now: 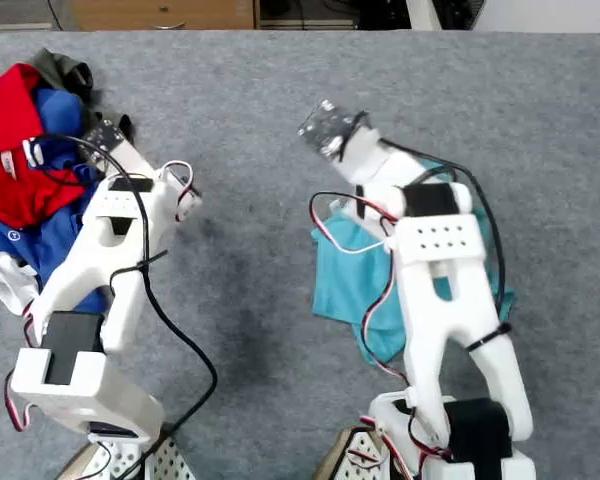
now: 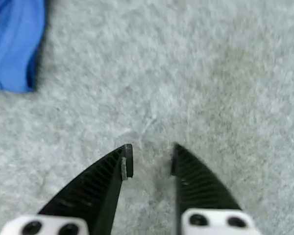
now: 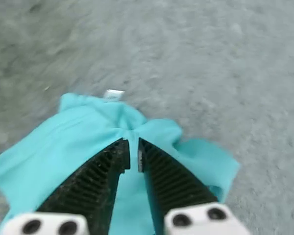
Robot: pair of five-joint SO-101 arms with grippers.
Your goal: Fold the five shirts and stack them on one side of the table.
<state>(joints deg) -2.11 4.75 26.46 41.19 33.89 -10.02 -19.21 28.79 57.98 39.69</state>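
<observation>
Teal shirt lies crumpled on the grey table, under the right arm in the high view. The right gripper sits directly over this shirt, its black ribbed jaws drawn almost together with only a thin slit between them. The cloth puckers into creases that lie below the fingertips, and the shirt is not pinched there. A small white tag shows at the shirt's edge just beyond the tips.

The left gripper is well apart from the teal shirt. It hangs over bare table with its jaws moderately spread and nothing between them. Farther still from the teal shirt, on the left arm's side, a blue shirt, a red shirt and a white shirt lie heaped together unfolded.
</observation>
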